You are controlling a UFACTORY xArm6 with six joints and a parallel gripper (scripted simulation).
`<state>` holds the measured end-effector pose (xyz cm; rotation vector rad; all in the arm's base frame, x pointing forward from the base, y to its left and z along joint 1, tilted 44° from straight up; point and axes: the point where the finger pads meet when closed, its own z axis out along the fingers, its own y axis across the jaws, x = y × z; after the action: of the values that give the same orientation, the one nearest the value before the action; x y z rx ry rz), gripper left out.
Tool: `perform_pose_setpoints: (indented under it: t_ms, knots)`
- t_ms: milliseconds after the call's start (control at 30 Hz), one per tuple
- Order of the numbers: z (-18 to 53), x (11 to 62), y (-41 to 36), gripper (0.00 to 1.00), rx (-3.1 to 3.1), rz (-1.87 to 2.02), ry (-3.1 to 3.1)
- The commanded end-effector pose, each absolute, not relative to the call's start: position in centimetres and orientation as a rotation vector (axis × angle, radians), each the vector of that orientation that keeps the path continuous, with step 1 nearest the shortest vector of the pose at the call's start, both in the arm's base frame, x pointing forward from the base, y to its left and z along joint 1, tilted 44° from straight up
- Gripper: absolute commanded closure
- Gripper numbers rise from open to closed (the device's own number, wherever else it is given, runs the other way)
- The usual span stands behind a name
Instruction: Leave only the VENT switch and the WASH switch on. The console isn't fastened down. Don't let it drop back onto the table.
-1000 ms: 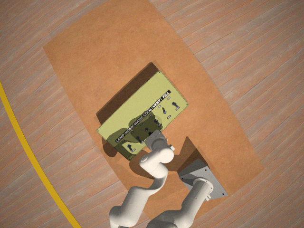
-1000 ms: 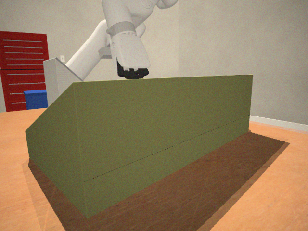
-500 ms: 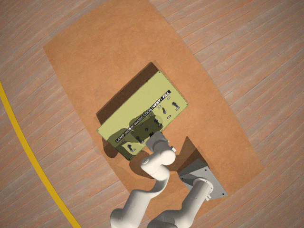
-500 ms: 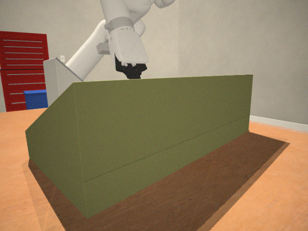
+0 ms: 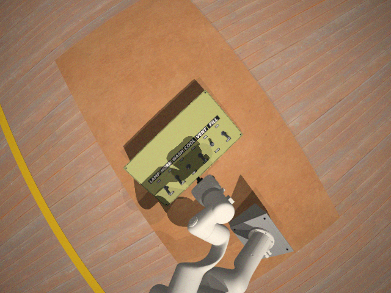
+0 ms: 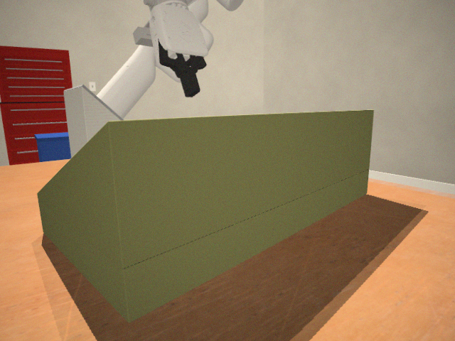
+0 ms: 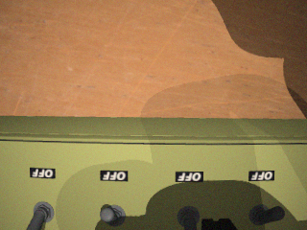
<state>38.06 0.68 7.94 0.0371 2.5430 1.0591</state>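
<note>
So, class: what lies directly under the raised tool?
The closed tool hangs above the console, near its WASH and COOL switches. The exterior view hides them behind the console's back.

Plain grey walls [image 6: 330, 55] with a white baseboard [image 6: 411, 181] low and to the side of the pincer [image 6: 190, 89]. Red drawer cabinet [image 6: 33, 91] against the wall behind it, blue bin [image 6: 52, 146] in front of that. Wood-plank floor [image 5: 331, 47] with a curved yellow line [image 5: 28, 182]. Orange-brown table top [image 5: 126, 63] below, hard shadows.
</note>
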Motion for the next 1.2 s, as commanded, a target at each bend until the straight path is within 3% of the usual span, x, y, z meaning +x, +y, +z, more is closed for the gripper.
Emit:
perform_pose_setpoints:
  t_ms: [0,167,200,1167]
  knots:
    - [9.24,37.51,-0.54,1.0,0.035,1.06,2.541]
    - [9.52,37.35,-0.84,1.0,0.035,1.06,2.541]
    - [9.52,37.35,-0.84,0.0,0.035,1.06,2.541]
    - [9.52,37.35,-0.84,0.0,0.035,1.06,2.541]
